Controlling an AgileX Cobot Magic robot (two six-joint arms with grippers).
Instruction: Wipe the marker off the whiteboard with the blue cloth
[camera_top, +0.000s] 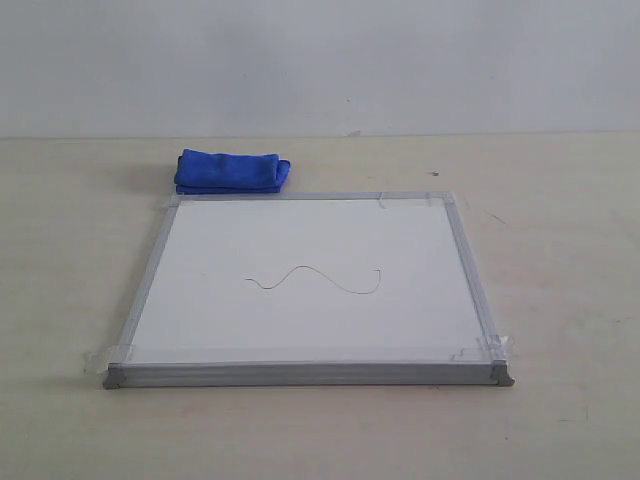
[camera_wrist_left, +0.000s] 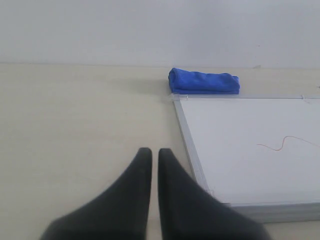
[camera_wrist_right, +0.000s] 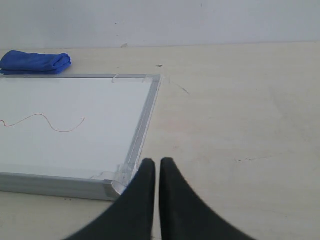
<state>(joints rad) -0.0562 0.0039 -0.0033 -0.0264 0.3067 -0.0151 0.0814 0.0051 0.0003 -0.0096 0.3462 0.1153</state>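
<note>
Blue cloth (camera_top: 232, 171) lies just beside the whiteboard's (camera_top: 300, 330) far edge, at 11 o'clock from the marker (camera_top: 315, 278), long axis along that edge. Left gripper (camera_wrist_left: 155, 156) pressed together, empty, judged nearer: cloth at its 1 o'clock. Right gripper (camera_wrist_right: 157, 166) likewise pressed together, empty.

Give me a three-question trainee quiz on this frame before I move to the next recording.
1. True or false: the blue cloth lies on the writing surface of the whiteboard.
2. The marker line is: A) half wiped away; B) a whole wavy stroke near the board's middle; C) hidden under the cloth.
3. How do the jaws of the left gripper and the right gripper stand?
Key: 1. False: it lies on the table, just beyond the board's far edge. 2. B. 3. Both shut, holding nothing.
</note>
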